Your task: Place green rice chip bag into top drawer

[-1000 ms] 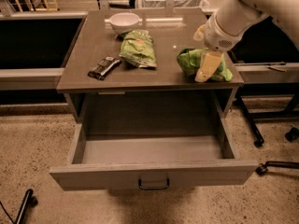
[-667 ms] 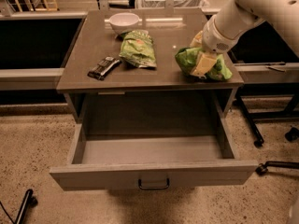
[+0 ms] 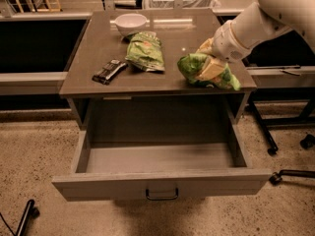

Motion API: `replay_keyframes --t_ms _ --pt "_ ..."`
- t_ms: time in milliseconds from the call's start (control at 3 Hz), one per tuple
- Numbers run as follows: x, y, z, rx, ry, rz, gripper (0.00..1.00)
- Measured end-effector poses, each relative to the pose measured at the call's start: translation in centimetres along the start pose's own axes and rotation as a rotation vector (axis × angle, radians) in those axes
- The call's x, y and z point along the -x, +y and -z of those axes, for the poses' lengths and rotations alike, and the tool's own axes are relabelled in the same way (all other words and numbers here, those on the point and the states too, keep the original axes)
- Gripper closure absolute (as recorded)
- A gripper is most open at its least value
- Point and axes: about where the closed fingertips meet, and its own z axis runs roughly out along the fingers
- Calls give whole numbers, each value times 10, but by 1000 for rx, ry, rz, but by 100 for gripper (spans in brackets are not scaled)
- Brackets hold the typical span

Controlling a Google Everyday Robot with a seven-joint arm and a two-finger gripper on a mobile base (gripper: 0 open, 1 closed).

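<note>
The green rice chip bag point(image 3: 196, 68), bright green and wrinkled, is at the right front of the table top point(image 3: 98, 53), just above the drawer's right side. My gripper point(image 3: 210, 69) reaches in from the upper right on a white arm point(image 3: 256, 21), and its pale fingers point(image 3: 212, 70) are closed into the bag's middle. The top drawer point(image 3: 162, 183) is pulled wide open below the table top, its grey inside bare and its dark handle point(image 3: 161, 195) at the front centre.
On the table top are a white bowl point(image 3: 130, 22) at the back, a paler olive-green bag point(image 3: 145, 50) in the middle and a dark bar point(image 3: 109, 71) at the left front. Chair legs and castors point(image 3: 307, 141) stand at the right. A wire basket point(image 3: 182, 1) is behind.
My gripper has closed in on the green bag, and the bag has shifted a little left, toward the table's front edge.
</note>
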Motion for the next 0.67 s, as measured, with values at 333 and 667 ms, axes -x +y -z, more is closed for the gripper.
replay_keyframes --t_ms 333,667 --pt "25 34 7 27 -67 35 100" --pt "53 92 25 61 -104 110 100"
